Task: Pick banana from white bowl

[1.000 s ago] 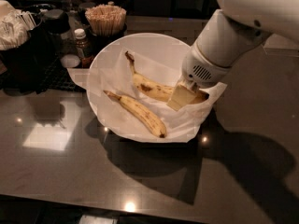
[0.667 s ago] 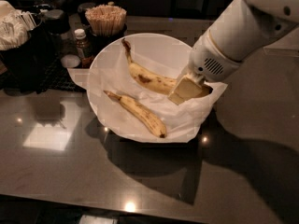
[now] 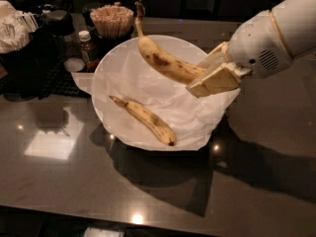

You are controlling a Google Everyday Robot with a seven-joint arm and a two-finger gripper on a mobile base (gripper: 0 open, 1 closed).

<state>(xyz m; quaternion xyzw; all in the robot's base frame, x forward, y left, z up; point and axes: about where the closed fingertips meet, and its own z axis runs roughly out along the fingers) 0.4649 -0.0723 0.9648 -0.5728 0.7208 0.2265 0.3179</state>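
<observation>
My gripper (image 3: 205,78) comes in from the right and is shut on the banana (image 3: 163,58), a thick curved yellow one with a brown bruise patch and a long dark-tipped stem pointing up and back. It holds the banana lifted above the white bowl (image 3: 106,78), over the bowl's far right part. The bowl is wide, shallow and lined with crinkled white paper. A slimmer, speckled banana (image 3: 145,120) still lies in the bowl near its front.
Behind the bowl stand a cup of wooden stirrers (image 3: 112,19), a small dark bottle (image 3: 87,48) and a black caddy with white packets (image 3: 19,38) at the left. The bowl sits on a dark glossy counter (image 3: 74,181).
The gripper has risen with the banana; the banana has left the paper and now hangs above the bowl. The slimmer banana has not moved.
</observation>
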